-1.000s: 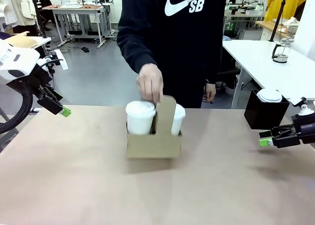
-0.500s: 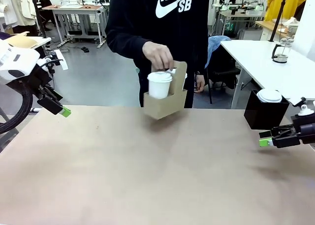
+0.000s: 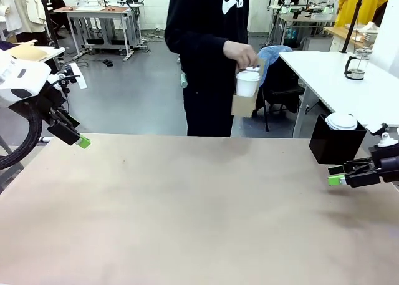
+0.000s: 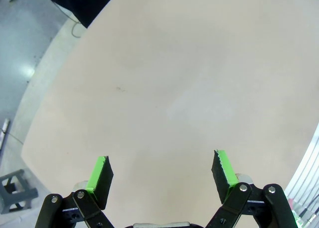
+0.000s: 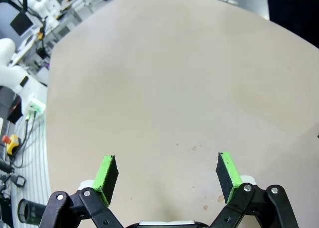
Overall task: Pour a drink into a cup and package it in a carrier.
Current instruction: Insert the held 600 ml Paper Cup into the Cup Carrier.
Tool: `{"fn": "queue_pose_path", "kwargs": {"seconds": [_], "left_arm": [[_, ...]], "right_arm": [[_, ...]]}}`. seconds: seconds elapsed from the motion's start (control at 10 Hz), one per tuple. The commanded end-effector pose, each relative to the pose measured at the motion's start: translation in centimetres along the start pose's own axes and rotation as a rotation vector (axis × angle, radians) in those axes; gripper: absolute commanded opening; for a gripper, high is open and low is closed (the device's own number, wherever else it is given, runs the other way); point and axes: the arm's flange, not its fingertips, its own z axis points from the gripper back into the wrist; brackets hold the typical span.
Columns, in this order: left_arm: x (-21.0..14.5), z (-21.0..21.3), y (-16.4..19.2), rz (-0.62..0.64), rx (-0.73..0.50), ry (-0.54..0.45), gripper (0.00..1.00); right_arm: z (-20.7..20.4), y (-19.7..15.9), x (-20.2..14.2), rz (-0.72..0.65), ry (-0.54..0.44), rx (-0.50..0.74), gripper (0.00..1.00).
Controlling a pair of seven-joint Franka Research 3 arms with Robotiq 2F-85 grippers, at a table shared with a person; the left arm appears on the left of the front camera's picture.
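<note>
Beyond the table's far edge, a person's hand (image 3: 239,53) carries the brown cardboard carrier (image 3: 243,104) through the air. A lidded white cup (image 3: 247,83) stands in it. No drink is visible. At the table's far left edge my left gripper (image 3: 83,141) hangs open; its wrist view shows green pads (image 4: 99,174) wide apart over bare tabletop. My right gripper (image 3: 336,179) sits at the right edge, also open, with its pads (image 5: 227,170) spread over bare table and nothing between them.
A black box (image 3: 335,141) holding a white lid stands at the table's far right. The brown tabletop (image 3: 199,210) is bare between the arms. A white side table with a glass pitcher (image 3: 355,65) stands behind on the right.
The person lifted the carrier with the cups off the middle of the table and carried it up and to the right, away from the table. Neither arm moved.
</note>
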Motion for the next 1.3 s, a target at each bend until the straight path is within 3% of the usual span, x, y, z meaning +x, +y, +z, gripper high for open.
{"fn": "queue_pose_path", "kwargs": {"seconds": [0.0, 1.2], "left_arm": [[0.07, 0.05, -0.1, 0.017, 0.001, -0.01, 1.0], [0.07, 0.05, -0.1, 0.017, 0.001, -0.01, 1.0]], "right_arm": [[0.22, -0.22, 0.14, 0.001, -0.008, 0.01, 1.0], [0.22, -0.22, 0.14, 0.001, -0.008, 0.01, 1.0]]}}
